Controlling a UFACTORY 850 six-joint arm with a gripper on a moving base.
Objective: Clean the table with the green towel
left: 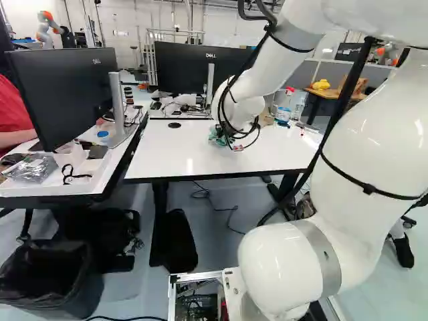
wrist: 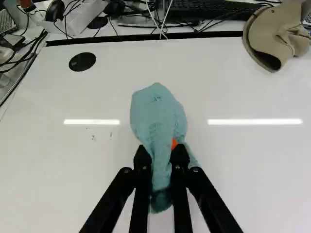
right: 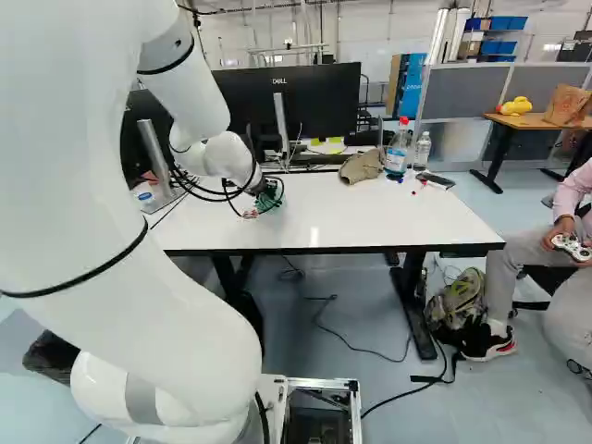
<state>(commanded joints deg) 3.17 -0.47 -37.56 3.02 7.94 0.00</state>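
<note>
And here's the claw (right: 267, 192), low over the white worktop (right: 370, 217), its 2 fingers pinching the green towel (wrist: 156, 114) between them, from both sides! A flash of orange pad (wrist: 174, 143) shows against the cloth. The towel bulges out ahead of the fingertips in 1 rounded lobe, a loose fold hangs by 1 finger, and a darker end pokes down between the 2 fingers.

Over on the side with the round black disc (wrist: 82, 61), a few small dark specks (wrist: 94, 137) dot the worktop beside the towel, well apart from the disc. At the far edge, a crumpled beige hat (right: 361, 166) sits just beside the red-capped bottle (right: 397, 155), with a clear bottle (right: 422, 151) next along and a flat black object (right: 436, 180) near them.

Out at the left of the left base view, there's a monitor (left: 63, 90) on a neighbouring desk (left: 50, 190), and a black-lined bin (left: 50, 277) stands on the floor.
</note>
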